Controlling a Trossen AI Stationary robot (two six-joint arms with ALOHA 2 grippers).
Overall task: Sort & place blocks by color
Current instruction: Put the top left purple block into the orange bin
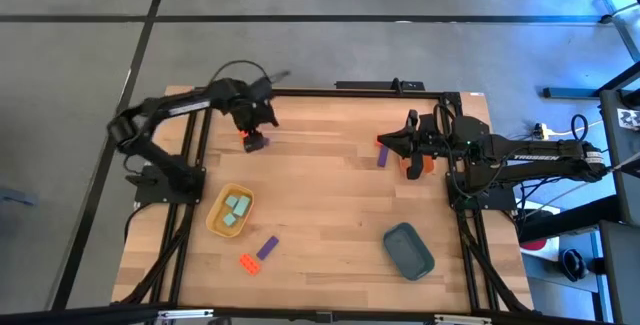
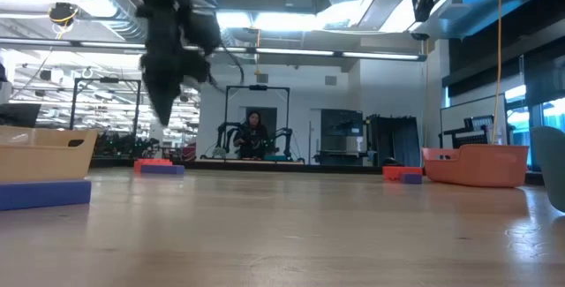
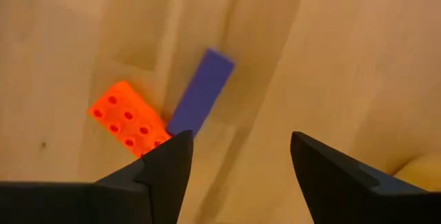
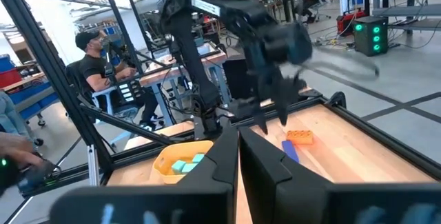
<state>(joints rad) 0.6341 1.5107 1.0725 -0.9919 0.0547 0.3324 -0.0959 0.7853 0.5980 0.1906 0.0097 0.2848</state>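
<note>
So we've got the blocks scattered all over the counter: a red-orange block with a studded top lying right against a flat purple block near the far left part, straight under the left gripper, which hangs just above them with its jaws spread wide and nothing between them. Three pale teal blocks already sit in the yellow tray on the left. Just in front of that tray there's another purple one lying beside a small red-orange one. Over on the right, a third purple block lies near the right gripper, with a reddish bit touching its far end, and that gripper's jaws are clenched tight on nothing we can see. The orange tray is mostly tucked under the right arm, so we can't tell what's inside it. The dark teal tray sits near the front right, well apart from everything. Beyond the counter, a person sits at a desk.
</note>
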